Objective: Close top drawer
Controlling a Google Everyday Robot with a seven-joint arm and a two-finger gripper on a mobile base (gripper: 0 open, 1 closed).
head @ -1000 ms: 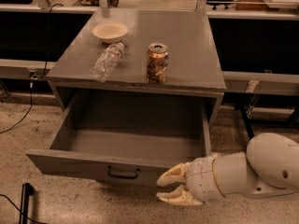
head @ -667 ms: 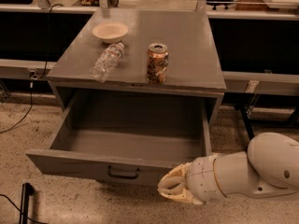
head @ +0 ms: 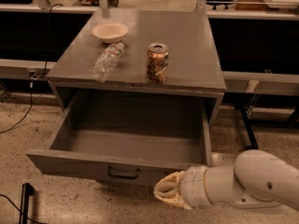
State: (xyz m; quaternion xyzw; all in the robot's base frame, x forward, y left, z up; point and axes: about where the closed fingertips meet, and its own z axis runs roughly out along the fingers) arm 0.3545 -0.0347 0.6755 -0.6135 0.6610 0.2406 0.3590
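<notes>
Top drawer (head: 88, 163) of a gray cabinet (head: 216, 107), pulled far out. We see its open mouth facing up and its flat front panel facing 6 o'clock, toward the camera. The long axis of the panel runs from 9 to 3 o'clock, slightly tilted, with the 3 o'clock end nearer the camera. The box is a deep, wide rectangle with matte gray-painted walls and a bare floor. A small, dark, curved metal handle (head: 124, 173) sits at the panel's centre.

The gripper (head: 160, 191) lies at 4 o'clock from the handle, in front of the panel's lower right corner; we cannot tell whether it touches the panel. Its cream-coloured jaws are closed, tips together, gripping nothing. The smooth, rounded white arm (head: 254, 181) enters from 4 o'clock.

On the flat gray surface (head: 191, 41) above the drawer:
- a shallow, pale, round bowl (head: 110, 31) at 11 o'clock
- a clear plastic bottle (head: 107, 62) lying on its side just beside the bowl, at its 6 o'clock
- an upright metal can (head: 157, 63) with a printed label, near the front edge

The speckled floor (head: 70, 204) lies below.
</notes>
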